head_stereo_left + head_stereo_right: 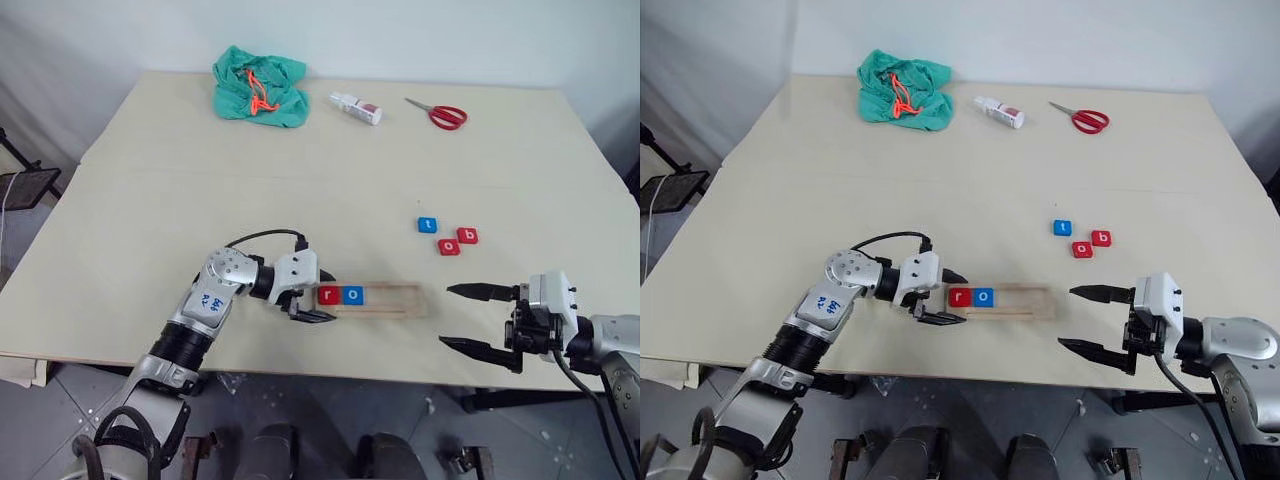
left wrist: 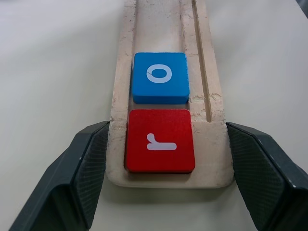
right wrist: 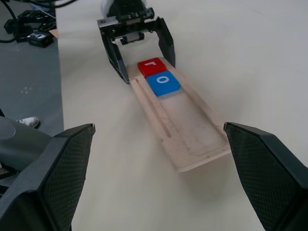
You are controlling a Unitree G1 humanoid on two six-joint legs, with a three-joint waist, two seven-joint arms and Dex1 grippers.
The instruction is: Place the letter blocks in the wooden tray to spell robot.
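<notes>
The tray (image 1: 372,299) lies near the desk's (image 1: 150,200) front edge with its long axis running left to right across the robot. The left gripper (image 1: 312,300) sits at the tray's left end, its jaws apart and straddling that end, one finger (image 2: 82,178) on each long side; whether the pads touch the wood cannot be told. The right gripper (image 1: 478,318) hovers off the tray's right end, pointing along its length, jaws wide apart and holding nothing.

Two blocks already lie flat in the tray at its left end: a red r (image 2: 160,140), then a blue o (image 2: 160,77) beside it, close but with a thin gap. The rest of the tray to the right is bare, room for three more by the look of it.

The other three blocks lie loose on the desk, beyond the tray's right end: a blue t (image 1: 428,225), a red b (image 1: 467,236) and a red o (image 1: 449,246), the last two almost touching. They lie ahead of the right gripper and clearly nearer it than the left, so the next pick, the b, likely falls to the right arm while the left backs off from the tray.

The tray is pale, shallow wood with rounded corners and a narrow groove along one side.
</notes>
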